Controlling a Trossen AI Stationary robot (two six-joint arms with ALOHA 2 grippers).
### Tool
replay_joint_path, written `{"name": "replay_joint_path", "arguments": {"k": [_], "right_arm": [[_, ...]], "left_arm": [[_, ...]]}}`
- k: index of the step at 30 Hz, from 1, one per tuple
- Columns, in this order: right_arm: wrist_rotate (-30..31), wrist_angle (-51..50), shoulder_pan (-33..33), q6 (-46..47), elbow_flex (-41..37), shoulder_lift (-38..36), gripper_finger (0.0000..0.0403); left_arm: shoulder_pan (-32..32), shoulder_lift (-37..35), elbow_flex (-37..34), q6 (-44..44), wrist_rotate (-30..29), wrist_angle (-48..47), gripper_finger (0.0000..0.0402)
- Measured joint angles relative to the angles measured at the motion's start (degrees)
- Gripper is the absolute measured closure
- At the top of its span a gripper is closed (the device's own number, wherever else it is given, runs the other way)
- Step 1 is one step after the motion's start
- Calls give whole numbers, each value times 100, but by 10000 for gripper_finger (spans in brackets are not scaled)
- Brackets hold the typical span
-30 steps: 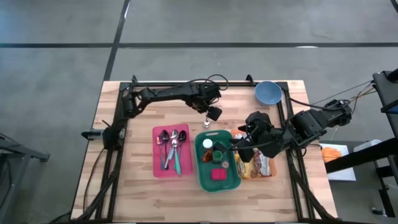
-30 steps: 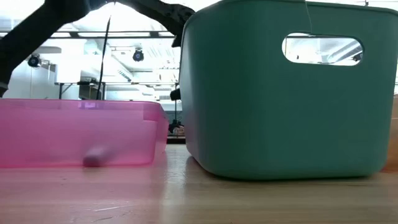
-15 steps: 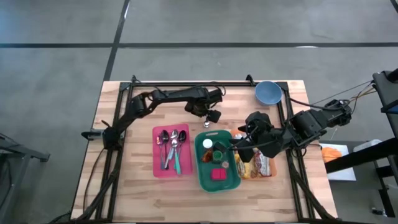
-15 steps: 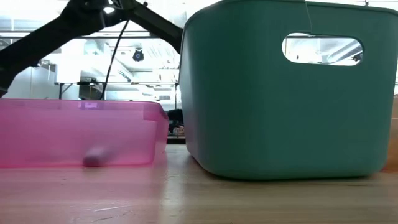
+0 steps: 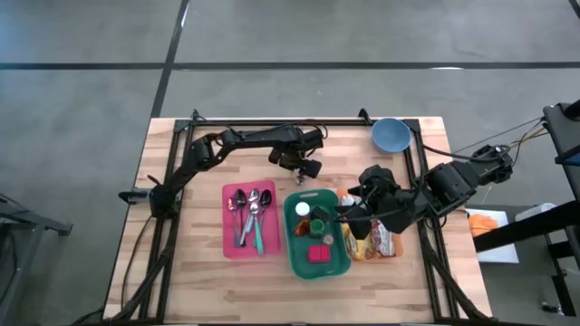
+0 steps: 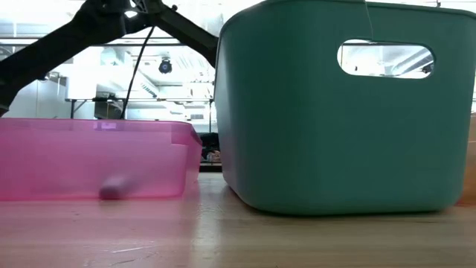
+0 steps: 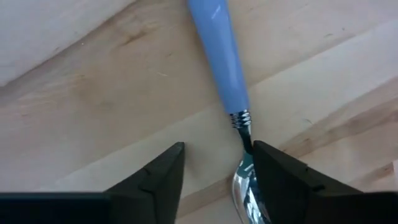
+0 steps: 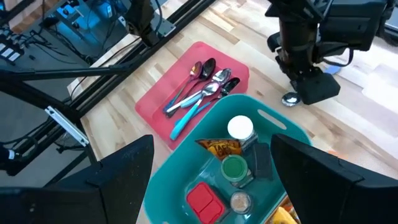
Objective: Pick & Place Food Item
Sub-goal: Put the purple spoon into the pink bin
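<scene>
1. Blue plastic handle, steel bowl: the spoon (image 7: 227, 56) is what the left arm is on, though the job names a food item. It lies flat on the bare wood just above the teal bin's (image 5: 292, 249) upper rim, at the centre of the high view.
2. Over the last second the left arm has lowered its gripper toward the table. The left gripper (image 5: 308, 168) has kept its place over the spoon, and its fingers look to have drawn in.
3. Its fingers are parted, not clamped. In the wrist view the spoon's neck sits against one finger (image 7: 280, 177), with clear wood showing before the other.
4. My guess is that a grab on the spoon is close. Cutlery is being tidied and no food has been picked.
5. In the high view only the bowl end peeks out below the gripper. The long axis seems to run roughly up and down that frame, bowl toward the bin, handle toward the upper edge.
6. Other spoons sit in the pink tray (image 5: 228, 226), left of the bin.
7. The right gripper (image 5: 349, 215) has not budged. It hangs over the bin's right rim, spread wide and empty, beside the snack packets (image 5: 381, 243).
</scene>
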Motion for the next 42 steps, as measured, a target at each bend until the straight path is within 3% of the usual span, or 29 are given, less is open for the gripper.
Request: {"name": "replay_joint_path", "arguments": {"k": [9, 25, 28, 33, 42], "right_arm": [[9, 7, 166, 106, 0, 4, 84], [26, -9, 328, 186, 0, 9, 84], [26, -10, 328, 178, 0, 9, 84], [22, -8, 328, 204, 0, 9, 84], [15, 1, 328, 392, 0, 9, 84]], "left_arm": [[149, 2, 0, 96, 15, 57, 290], [270, -52, -475, 310, 281, -112, 299], [270, -63, -487, 318, 289, -161, 321], [270, -66, -492, 599, 278, -203, 391], [270, -66, -496, 953, 291, -191, 400]]}}
